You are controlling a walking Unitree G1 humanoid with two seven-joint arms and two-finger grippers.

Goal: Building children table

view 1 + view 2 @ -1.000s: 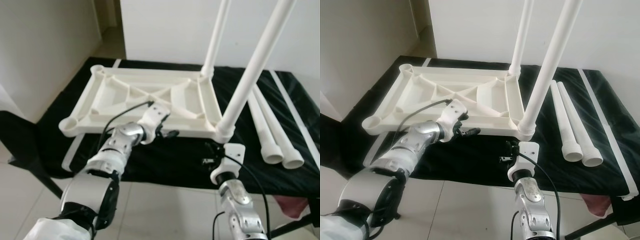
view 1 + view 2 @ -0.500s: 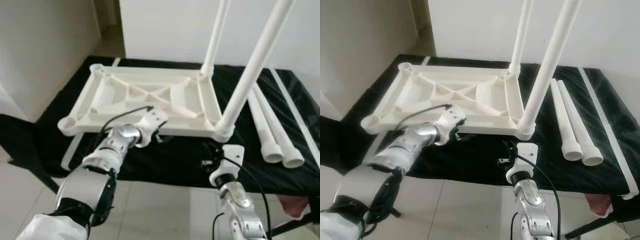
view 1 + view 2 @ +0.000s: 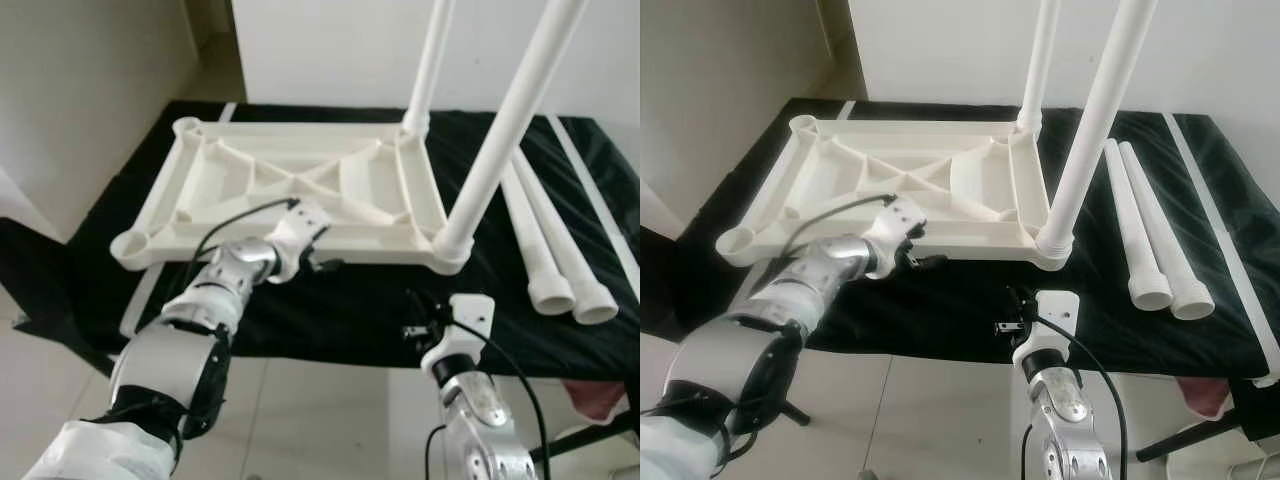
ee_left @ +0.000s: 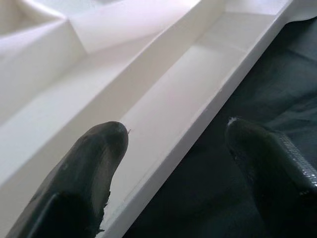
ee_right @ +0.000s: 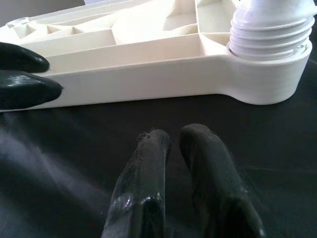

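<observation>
A black cloth (image 3: 350, 310) covers the work surface, near white walls (image 3: 330, 50).

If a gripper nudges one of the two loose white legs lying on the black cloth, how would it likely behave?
The loose legs are round tubes lying flat on the black cloth, so a sideways nudge would probably roll one. They touch, so the neighbour may shift too. They look like stiff, hollow plastic, likely light.

Left gripper (image 3: 322, 262) drifted along tabletop (image 3: 300, 190) near rim; right gripper (image 3: 415, 318) slightly lower.
</observation>
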